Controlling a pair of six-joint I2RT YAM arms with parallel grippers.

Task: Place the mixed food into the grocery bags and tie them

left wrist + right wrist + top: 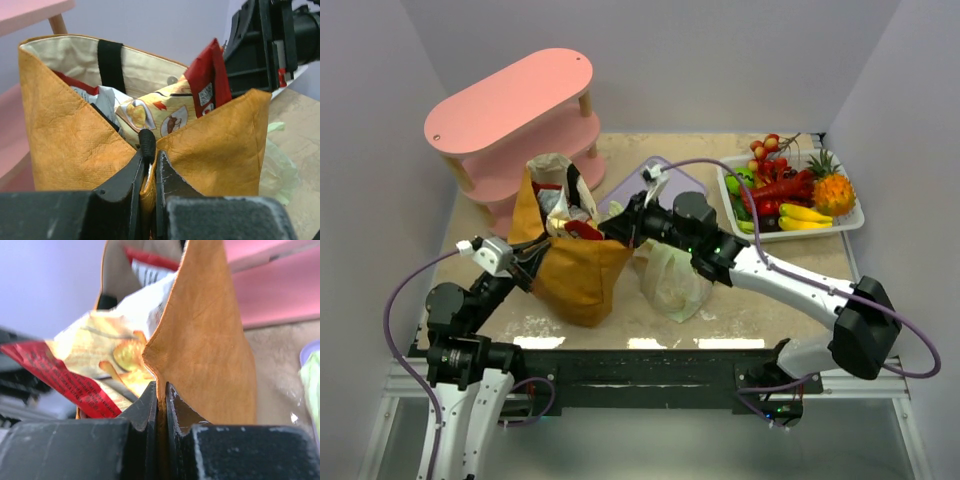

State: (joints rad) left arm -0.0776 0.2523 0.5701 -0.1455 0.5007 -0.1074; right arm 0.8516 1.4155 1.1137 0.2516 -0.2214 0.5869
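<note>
Brown paper bag (575, 275) stands between my two grippers. My left gripper (150, 155) is pinched tight on one side of its rim, and my right gripper (161, 390) is pinched tight on the other side. One yellow-and-white snack packet (150, 112) with a red end pokes out just past my left gripper. Others sit too deep to count. One thin pale-green plastic bag (672, 280) lies under my right arm, partly hidden. One pink oval shelf (510, 105) stands beyond the paper bag.
</note>
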